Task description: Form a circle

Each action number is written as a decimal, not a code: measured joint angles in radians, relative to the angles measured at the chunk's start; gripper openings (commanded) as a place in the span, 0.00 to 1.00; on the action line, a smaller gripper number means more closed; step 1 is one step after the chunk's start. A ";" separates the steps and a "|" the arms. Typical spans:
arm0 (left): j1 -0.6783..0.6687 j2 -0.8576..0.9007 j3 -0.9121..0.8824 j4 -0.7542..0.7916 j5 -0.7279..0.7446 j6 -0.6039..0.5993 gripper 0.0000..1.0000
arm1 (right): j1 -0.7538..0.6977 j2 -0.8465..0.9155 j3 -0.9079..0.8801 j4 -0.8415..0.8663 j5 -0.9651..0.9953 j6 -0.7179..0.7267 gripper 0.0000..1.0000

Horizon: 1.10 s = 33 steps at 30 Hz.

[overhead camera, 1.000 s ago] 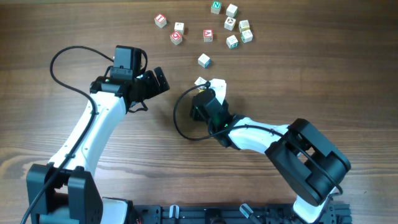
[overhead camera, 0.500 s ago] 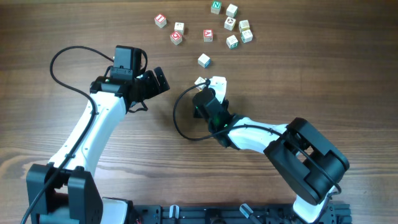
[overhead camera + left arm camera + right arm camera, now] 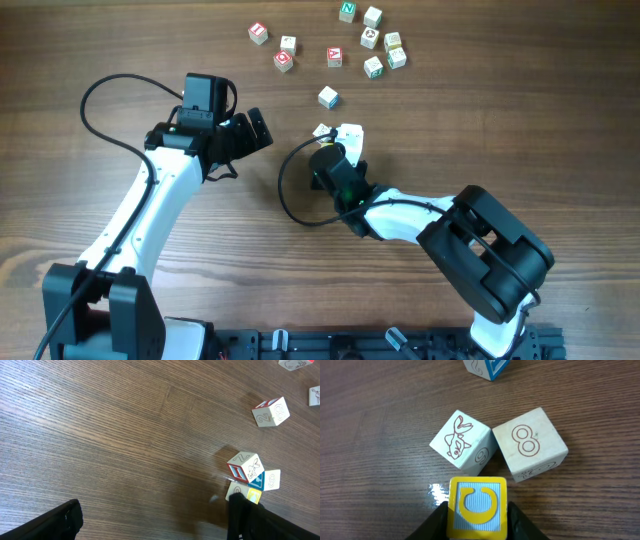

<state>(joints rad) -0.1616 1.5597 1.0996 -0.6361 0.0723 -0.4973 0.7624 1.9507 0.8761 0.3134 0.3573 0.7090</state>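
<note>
Right jaws narrowed over the last second and now pinched the yellow cube (image 3: pixel 477 506), one finger flat on each side, per my wrist view. My right gripper (image 3: pixel 477 520) itself barely shifted over that second, and no cube moved. Judgement: the grasp was made or nearly so, and the carry had not begun.

Left gripper (image 3: pixel 155 527) was spread wide, holding nothing, parked at 9 o'clock of the right one.

No circle yet. The yellow cube sat near mid-table with two neighbours: the animal cube (image 3: pixel 462 440) at 11 o'clock, almost touching its top edge, and the 8 cube (image 3: pixel 530 445) at 1 o'clock, just beside. These two touched each other. A blue-edged cube (image 3: pixel 487 366) lay further off at 12.

Overhead, the lone cube (image 3: pixel 328 97) was at 12 o'clock of my right gripper. The loose scatter (image 3: pixel 372 42) sat beyond it near the table's far edge, with a short row (image 3: pixel 284 60) at 11.

Room: bare wood table (image 3: pixel 500 120) at 3 o'clock and at 6 was open. Pushing toward 12 risked nudging the two neighbours, so lifting straight up looked safer. The far edge lay close behind the scatter, so there was little slack there for a ring.
</note>
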 measured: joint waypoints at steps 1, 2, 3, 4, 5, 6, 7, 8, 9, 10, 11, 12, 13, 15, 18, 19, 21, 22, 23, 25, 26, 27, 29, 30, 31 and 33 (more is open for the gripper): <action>0.000 0.000 0.000 0.000 0.000 0.000 1.00 | 0.000 0.000 0.000 0.000 0.003 0.000 0.29; 0.000 0.000 0.000 0.000 0.000 0.000 1.00 | 0.000 0.000 0.002 -0.002 0.004 0.000 0.29; 0.000 0.000 0.000 0.000 0.000 0.000 1.00 | 0.000 0.000 0.004 -0.005 0.003 0.000 0.27; 0.000 0.000 0.000 0.000 0.000 0.000 1.00 | 0.000 0.000 0.008 -0.012 0.003 0.000 0.26; 0.000 0.000 0.000 0.000 0.000 0.000 1.00 | 0.000 0.000 0.014 -0.025 0.003 0.000 0.25; 0.000 0.000 0.000 0.000 0.000 0.000 1.00 | 0.000 0.000 0.024 -0.044 0.003 0.000 0.25; 0.000 0.000 0.000 0.000 0.000 0.000 1.00 | 0.000 0.000 0.035 -0.066 0.001 0.002 0.24; 0.000 0.000 0.000 0.000 0.000 0.000 1.00 | 0.000 0.000 0.047 -0.091 0.000 0.002 0.24; 0.000 0.000 0.000 0.000 0.000 0.000 1.00 | 0.000 0.000 0.057 -0.115 -0.001 0.004 0.24; 0.000 0.000 0.000 0.000 0.000 0.000 1.00 | 0.000 -0.001 0.064 -0.132 -0.001 0.005 0.24; 0.000 0.000 0.000 0.000 0.000 0.000 1.00 | 0.000 -0.004 0.074 -0.158 -0.001 0.008 0.24; 0.000 0.000 0.000 0.000 0.000 0.000 1.00 | 0.000 -0.008 0.079 -0.180 -0.001 0.012 0.24; 0.000 0.000 0.000 0.000 0.000 0.000 1.00 | 0.000 -0.009 0.079 -0.183 -0.001 0.014 0.23; 0.000 0.000 0.000 0.000 0.000 0.000 1.00 | 0.000 -0.025 0.082 -0.233 -0.001 0.029 0.23; 0.000 0.000 0.000 0.000 0.000 0.000 1.00 | 0.000 -0.048 0.082 -0.277 -0.006 0.054 0.23; 0.000 0.000 0.000 0.000 0.000 0.000 1.00 | 0.000 -0.053 0.082 -0.282 -0.008 0.057 0.23; 0.000 0.000 0.000 0.000 0.000 0.000 1.00 | 0.000 -0.063 0.082 -0.284 -0.009 0.061 0.23; 0.000 0.000 0.000 0.000 0.000 0.000 1.00 | 0.000 -0.067 0.082 -0.284 -0.009 0.072 0.23; 0.000 0.000 0.000 0.000 0.000 0.000 1.00 | 0.000 -0.068 0.082 -0.285 -0.009 0.078 0.23; 0.000 0.000 0.000 0.000 0.000 0.000 1.00 | 0.000 -0.068 0.082 -0.292 -0.009 0.092 0.23; 0.000 0.000 0.000 0.000 0.000 0.000 1.00 | 0.000 -0.068 0.082 -0.292 -0.008 0.102 0.23; 0.000 0.000 0.000 0.000 0.000 0.000 1.00 | 0.000 -0.068 0.082 -0.292 -0.008 0.106 0.23; 0.000 0.000 0.000 0.000 0.000 0.000 1.00 | 0.000 -0.068 0.082 -0.292 -0.008 0.121 0.23; 0.000 0.000 0.000 0.000 0.000 0.000 1.00 | 0.000 -0.068 0.082 -0.291 -0.008 0.129 0.23; 0.000 0.000 0.000 0.000 0.000 0.000 1.00 | 0.000 -0.068 0.082 -0.291 -0.008 0.132 0.24; 0.000 0.000 0.000 0.000 0.000 0.000 1.00 | 0.000 -0.068 0.082 -0.287 -0.008 0.136 0.24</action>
<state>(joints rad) -0.1616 1.5597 1.0996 -0.6365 0.0723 -0.4973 0.7624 1.8828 0.9585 0.0265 0.3492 0.8448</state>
